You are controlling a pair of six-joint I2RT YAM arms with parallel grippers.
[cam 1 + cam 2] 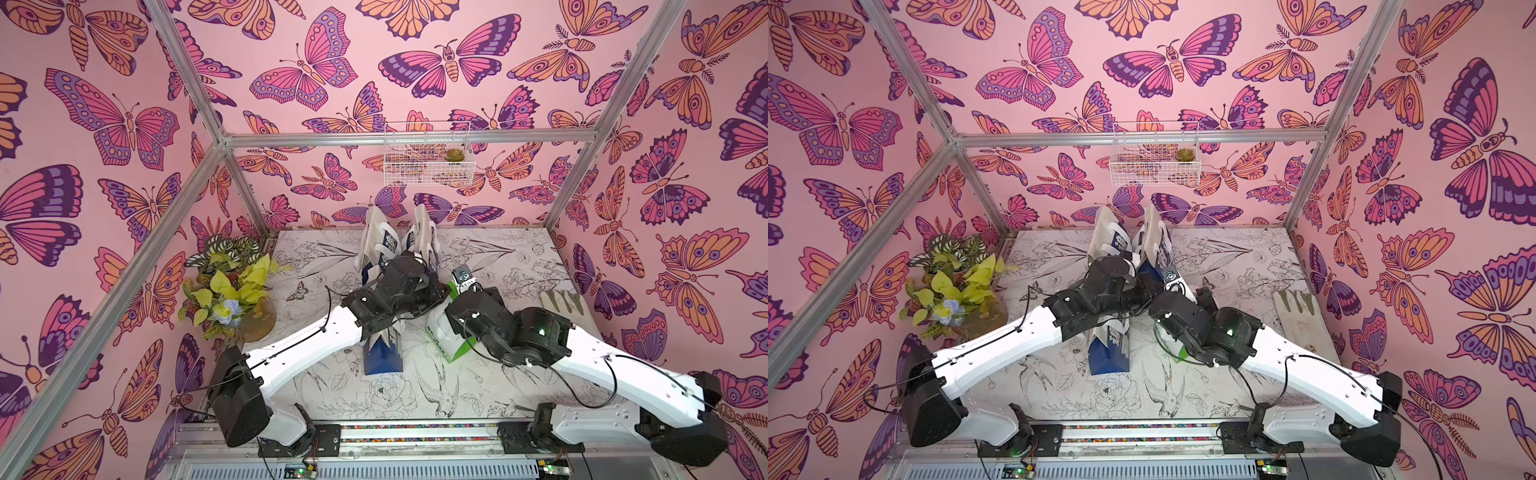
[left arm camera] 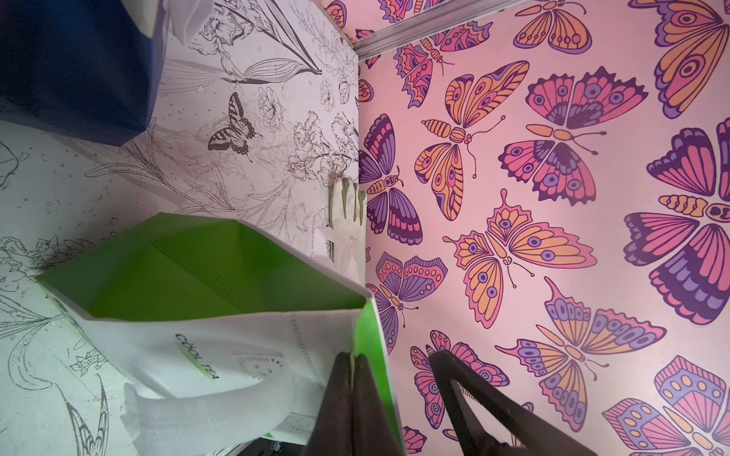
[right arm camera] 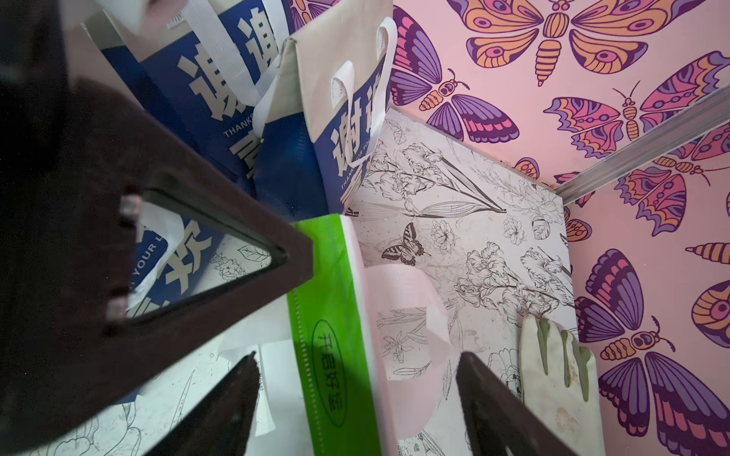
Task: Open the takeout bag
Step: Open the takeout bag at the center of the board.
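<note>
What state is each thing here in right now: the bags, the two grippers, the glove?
green bag: mouth spread open.
left gripper: shut on the green bag's rim.
right gripper: open, astride the green bag's side.
back blue bags: upright, tops folded shut.
front blue bag: upright on the table.
glove: lying flat on the table.

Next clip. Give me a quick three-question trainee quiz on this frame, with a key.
1. True or false: the left gripper is shut on the green takeout bag at its rim.
2. Which lies flat on the table? A glove, B spoon, C plate.
3. Fill in: the right gripper has its jaws ___, either side of the bag's green panel.
Key: 1 true; 2 A; 3 open.
</note>
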